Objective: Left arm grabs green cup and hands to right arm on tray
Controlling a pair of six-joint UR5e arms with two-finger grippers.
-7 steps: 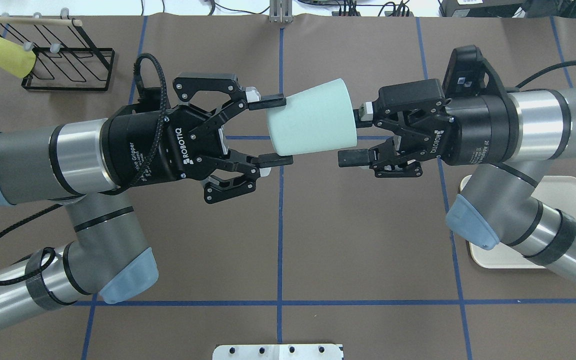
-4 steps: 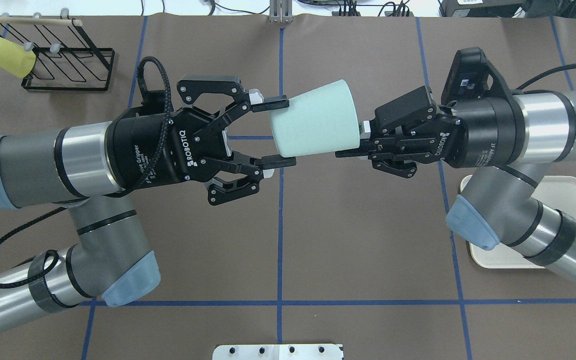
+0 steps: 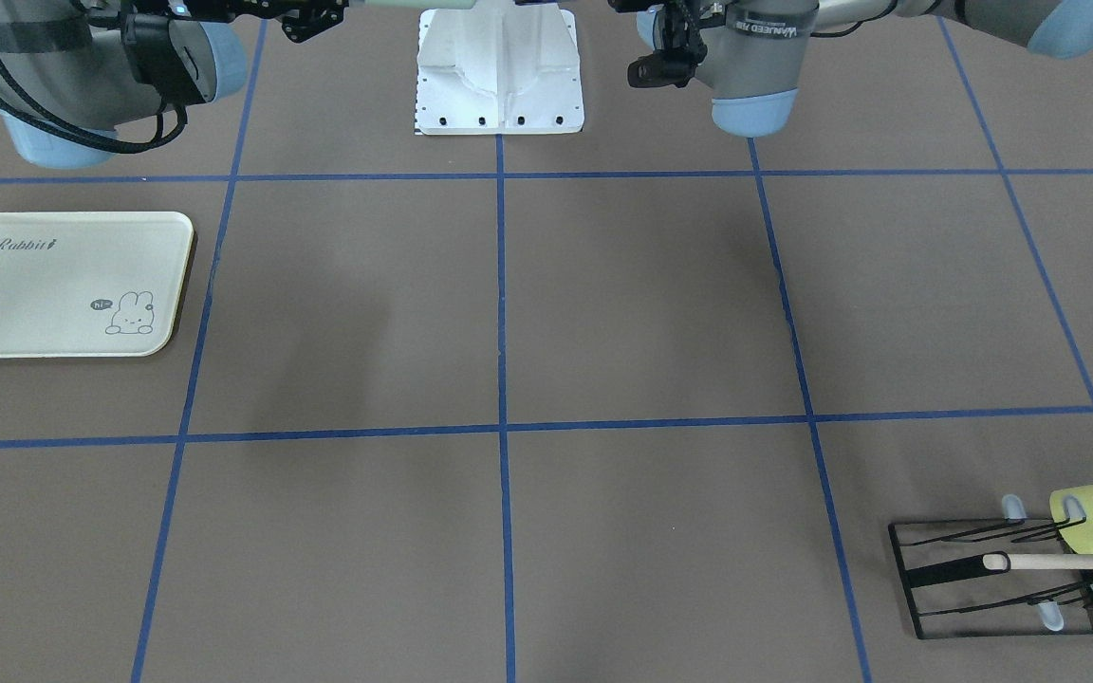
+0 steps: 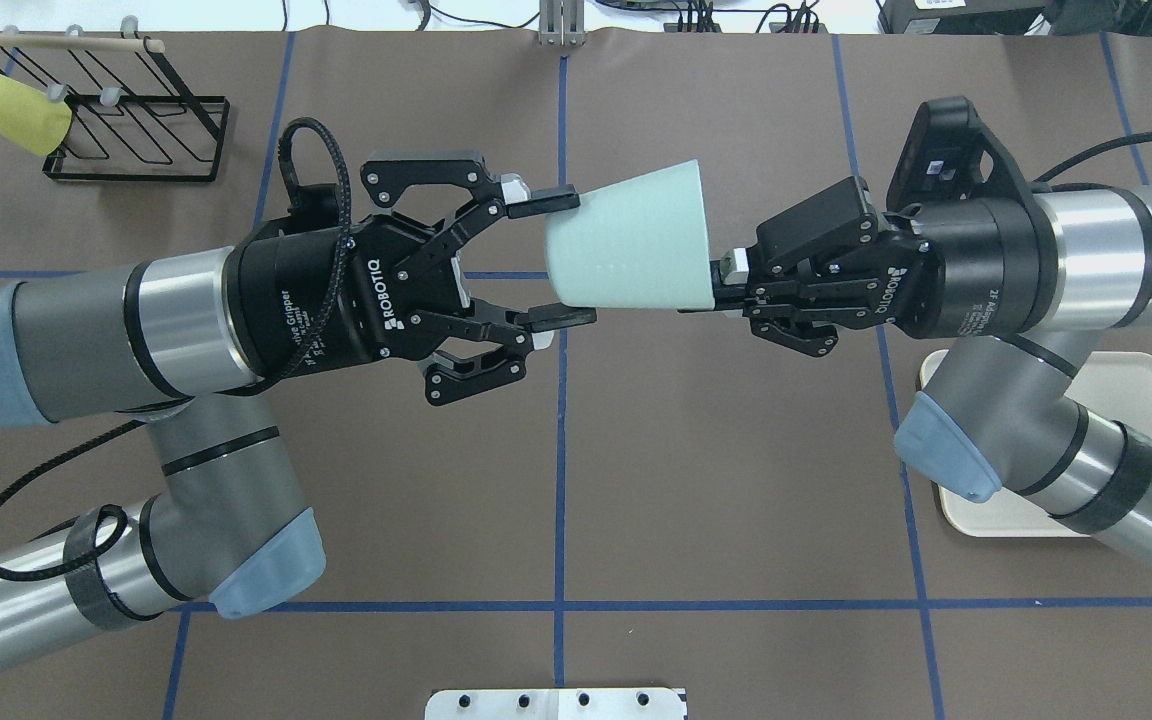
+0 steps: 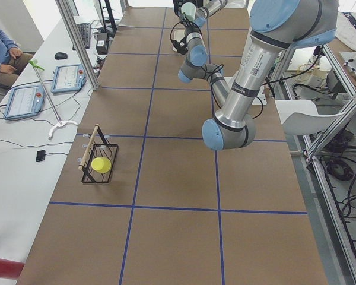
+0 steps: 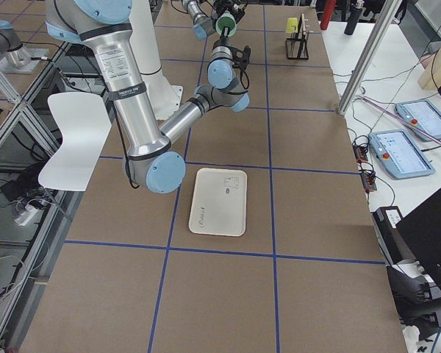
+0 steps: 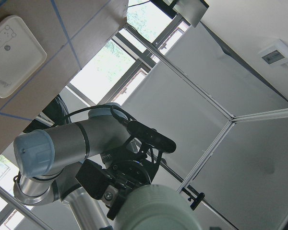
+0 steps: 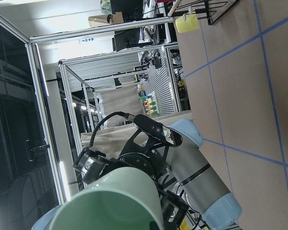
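The pale mint green cup (image 4: 631,240) hangs on its side in mid-air over the table's middle, base toward my left arm. My left gripper (image 4: 576,258) is opening around the cup's narrow base, one finger on each side. My right gripper (image 4: 718,290) is shut on the cup's wide rim at its lower edge. The left wrist view shows the cup's base (image 7: 156,208), and the right wrist view looks into its mouth (image 8: 115,201). The cream tray (image 4: 1141,390) lies on the table under my right arm. It shows whole in the front view (image 3: 63,285).
A black wire rack (image 4: 136,130) stands at the far left corner with a yellow-green cup (image 4: 14,110) on a peg. A white base plate (image 4: 556,703) sits at the near edge. Blue tape lines cross the brown table.
My right gripper has shut on the cup's rim after standing open around it. Both arms and the cup have shifted slightly right. My left gripper's finger spacing has widened.
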